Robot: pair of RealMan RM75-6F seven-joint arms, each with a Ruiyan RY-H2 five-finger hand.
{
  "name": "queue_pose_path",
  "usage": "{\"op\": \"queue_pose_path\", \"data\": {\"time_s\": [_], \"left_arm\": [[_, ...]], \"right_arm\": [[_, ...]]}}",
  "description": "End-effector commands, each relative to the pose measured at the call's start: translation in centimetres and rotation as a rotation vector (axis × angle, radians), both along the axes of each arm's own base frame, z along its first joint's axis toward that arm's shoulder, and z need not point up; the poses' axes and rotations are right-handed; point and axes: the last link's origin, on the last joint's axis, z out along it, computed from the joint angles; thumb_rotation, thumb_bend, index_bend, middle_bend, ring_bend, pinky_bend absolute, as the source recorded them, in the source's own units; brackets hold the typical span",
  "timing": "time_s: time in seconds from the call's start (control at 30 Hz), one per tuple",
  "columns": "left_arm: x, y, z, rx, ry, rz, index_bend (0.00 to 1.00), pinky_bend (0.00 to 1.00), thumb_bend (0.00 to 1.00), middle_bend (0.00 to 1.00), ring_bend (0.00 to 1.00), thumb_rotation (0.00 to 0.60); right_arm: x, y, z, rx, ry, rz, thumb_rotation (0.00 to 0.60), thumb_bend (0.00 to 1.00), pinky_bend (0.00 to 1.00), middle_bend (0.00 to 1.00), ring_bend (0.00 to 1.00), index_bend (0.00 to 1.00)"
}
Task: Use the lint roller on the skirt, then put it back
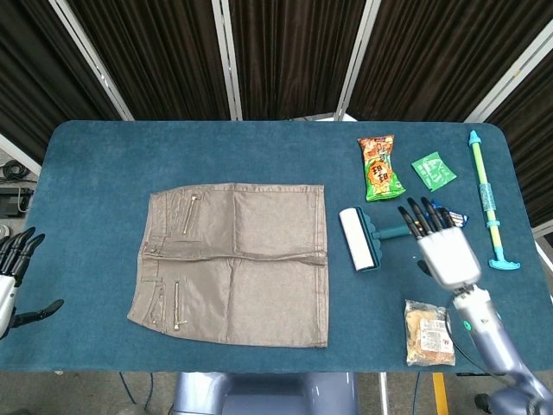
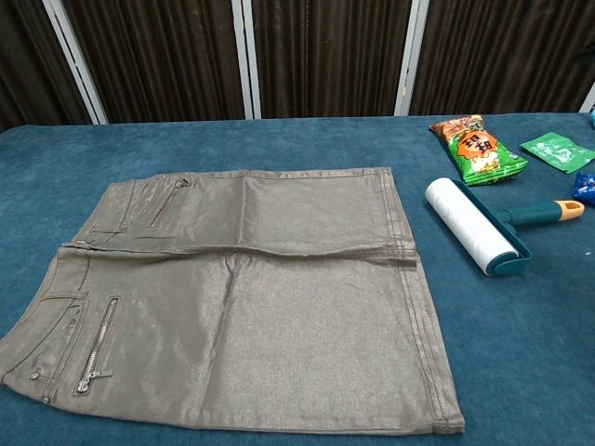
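chest view: one skirt (image 2: 242,297), one lint roller (image 2: 479,228)

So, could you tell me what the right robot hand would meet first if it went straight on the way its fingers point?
The right robot hand points up-table and slightly left. Its fingertips are well above the lint roller handle's orange end and the blue packet; what it would meet first, if anything, is unclear.

Skirt (image 1: 233,262) flat at table (image 1: 86,164) centre. Lint roller (image 1: 361,239) just right of it. Snack bag (image 1: 380,167) beyond roller, far right.
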Motion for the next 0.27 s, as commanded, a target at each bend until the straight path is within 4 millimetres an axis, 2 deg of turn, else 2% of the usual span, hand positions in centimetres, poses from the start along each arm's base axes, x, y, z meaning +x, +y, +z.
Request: {"op": "queue_pose_path", "data": {"time_s": [0.03,0.17,0.27], "left_arm": [[0.0,-0.2,0.3,0.01,-0.002,-0.004,0.0,0.0,0.0,0.0,0.0,0.6],[0.0,-0.4,0.7,0.018,-0.012,-0.008,0.0,0.0,0.0,0.0,0.0,0.6],[-0.1,-0.4,0.9,0.022,-0.013,-0.003,0.0,0.0,0.0,0.0,0.0,0.6]], "right_arm": [[-0.4,3.7,1.7,-0.012,-0.135,-0.044,0.6,0.0,0.01,0.0,0.0,0.0],[-1.5,5.9,2.0,-0.031,-0.141,-0.077,0.6,0.0,0.0,0.0,0.0,0.0],[-1.9,6.7,2.0,-0.034,-0.15,-0.084,0.6,0.0,0.0,0.0,0.0,0.0]]}}
